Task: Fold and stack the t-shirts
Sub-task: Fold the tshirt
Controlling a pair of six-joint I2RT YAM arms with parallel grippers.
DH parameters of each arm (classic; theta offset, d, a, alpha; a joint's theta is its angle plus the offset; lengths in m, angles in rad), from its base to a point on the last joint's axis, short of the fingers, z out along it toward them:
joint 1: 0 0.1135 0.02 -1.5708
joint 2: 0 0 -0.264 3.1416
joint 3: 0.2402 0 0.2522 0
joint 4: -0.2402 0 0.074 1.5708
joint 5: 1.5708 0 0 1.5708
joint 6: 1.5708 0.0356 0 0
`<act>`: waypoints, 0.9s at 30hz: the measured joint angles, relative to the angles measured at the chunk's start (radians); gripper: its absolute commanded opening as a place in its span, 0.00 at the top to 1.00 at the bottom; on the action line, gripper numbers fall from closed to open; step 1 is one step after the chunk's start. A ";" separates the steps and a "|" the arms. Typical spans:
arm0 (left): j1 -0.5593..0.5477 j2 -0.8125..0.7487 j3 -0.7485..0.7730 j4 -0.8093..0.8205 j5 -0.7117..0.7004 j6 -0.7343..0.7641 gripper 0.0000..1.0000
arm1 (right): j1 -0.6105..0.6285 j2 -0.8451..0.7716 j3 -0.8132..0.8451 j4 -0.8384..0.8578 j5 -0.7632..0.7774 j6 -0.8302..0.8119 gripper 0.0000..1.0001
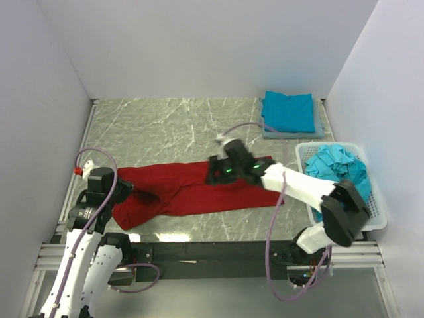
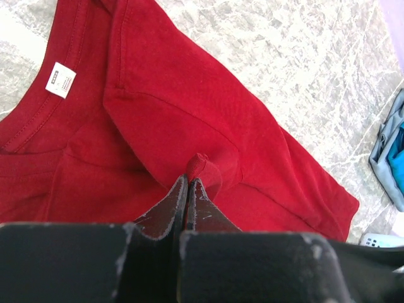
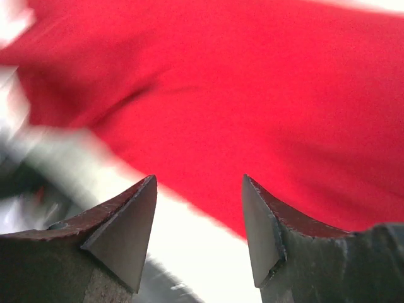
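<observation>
A deep red t-shirt (image 1: 192,193) lies stretched left to right across the marble table, its white neck label (image 2: 60,79) showing in the left wrist view. My left gripper (image 1: 130,189) is at the shirt's left end. It is shut on a small raised pinch of the red cloth (image 2: 199,165). My right gripper (image 1: 216,173) hovers over the shirt's middle, open, with nothing between its fingers (image 3: 129,221). The red cloth (image 3: 252,95) and a pale strip of table lie blurred beneath it. A folded teal-blue t-shirt (image 1: 288,111) rests at the back right.
The folded teal shirt sits on a folded grey-blue shirt (image 1: 291,134). A white mesh basket (image 1: 374,211) at the right edge holds crumpled teal-blue shirts (image 1: 339,165). White walls close in the table on three sides.
</observation>
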 measured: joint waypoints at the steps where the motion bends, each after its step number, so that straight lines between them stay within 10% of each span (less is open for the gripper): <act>1: 0.000 0.001 -0.003 0.004 0.000 -0.002 1.00 | 0.048 0.027 0.014 0.032 -0.056 -0.009 0.38; 8: 0.000 0.037 -0.033 0.023 0.000 -0.029 1.00 | 0.238 0.319 0.170 0.184 -0.261 0.023 0.44; 27: 0.000 0.097 -0.140 0.159 -0.030 -0.077 1.00 | 0.346 0.636 0.471 0.105 -0.151 0.044 0.48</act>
